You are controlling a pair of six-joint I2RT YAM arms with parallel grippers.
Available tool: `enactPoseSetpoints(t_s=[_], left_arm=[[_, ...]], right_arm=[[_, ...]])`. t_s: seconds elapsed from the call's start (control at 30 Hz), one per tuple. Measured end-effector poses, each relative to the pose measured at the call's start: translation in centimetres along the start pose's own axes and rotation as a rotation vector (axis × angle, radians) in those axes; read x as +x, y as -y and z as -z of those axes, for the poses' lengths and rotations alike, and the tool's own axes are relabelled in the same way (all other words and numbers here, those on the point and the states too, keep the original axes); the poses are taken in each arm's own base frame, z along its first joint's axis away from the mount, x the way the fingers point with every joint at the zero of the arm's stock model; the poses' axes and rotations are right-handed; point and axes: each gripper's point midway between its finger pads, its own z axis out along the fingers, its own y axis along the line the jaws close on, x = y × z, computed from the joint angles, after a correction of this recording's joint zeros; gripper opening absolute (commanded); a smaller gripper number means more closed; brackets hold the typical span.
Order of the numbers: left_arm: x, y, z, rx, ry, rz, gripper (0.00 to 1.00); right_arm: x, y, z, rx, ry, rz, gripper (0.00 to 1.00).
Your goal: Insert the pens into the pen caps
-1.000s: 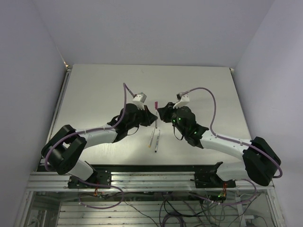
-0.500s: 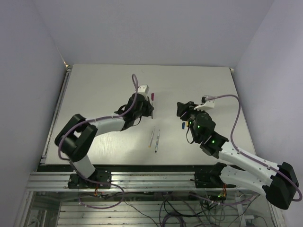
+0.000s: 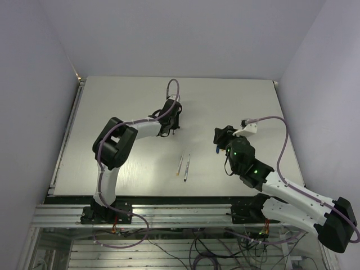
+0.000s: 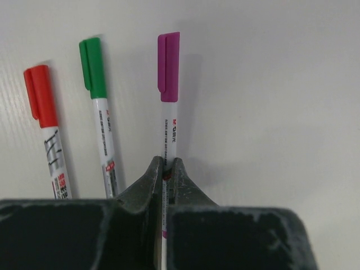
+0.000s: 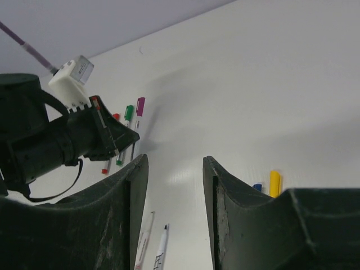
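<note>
Three capped pens lie side by side in the left wrist view: one with a red cap (image 4: pixel 40 95), one with a green cap (image 4: pixel 93 67), one with a magenta cap (image 4: pixel 169 66). My left gripper (image 4: pixel 167 163) is shut on the barrel of the magenta-capped pen, at the far middle of the table (image 3: pixel 174 128). Two uncapped pens (image 3: pixel 180 165) (image 3: pixel 187 166) lie nearer the table's front. My right gripper (image 5: pixel 174 159) stands open and empty, hovering right of centre (image 3: pixel 220 135). A loose yellow cap (image 5: pixel 274 183) and a blue cap (image 5: pixel 257 187) lie beside its right finger.
The white table (image 3: pixel 124 101) carries only the pens and caps. Its back edge meets the wall; side walls stand close on the left and right. The left arm's elbow (image 3: pixel 115 138) is folded over the table's left half.
The left gripper carried the magenta-capped pen away from the right gripper to the far side, beside the red and green pens. The right gripper opened and drew back to the right.
</note>
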Motion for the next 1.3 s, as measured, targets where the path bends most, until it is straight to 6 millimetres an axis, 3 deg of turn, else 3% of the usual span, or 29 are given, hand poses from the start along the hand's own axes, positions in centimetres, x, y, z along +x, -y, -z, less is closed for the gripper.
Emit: enactPoseSetpoints(t_s=[0.17,0.53,0.83,1.03,1.2,1.3], left_arm=[[-0.4,-0.7,-1.2,-0.044,-0.015,-0.011,0.09],[-0.2,-1.4,-1.9,-0.085,-0.033,0.000,0.35],[-0.2,-1.5,-1.7,-0.094,-0.041,0.003,0.38],[-2.0,-1.2,-0.2,-0.087,-0.009,0.007,0.39],[-4.2,-1.0,2.8,-0.063,0.048,0.026,0.40],[-4.0,-0.9,4.4,-0.040,0.056,0.035,0.41]], right_arm=[[0.7,0.3,0.0,0.011,-0.019,0.005,0.43],[2.0,0.6,-0.4,0.029,-0.048,0.023,0.43],[2.5,0.8,-0.5,0.035,-0.057,0.030,0.43],[2.6,0.9,-0.5,0.036,-0.058,0.032,0.43],[2.8,1.0,-0.6,0.042,-0.061,0.037,0.43],[3.1,1.3,-0.8,0.063,-0.066,0.042,0.43]])
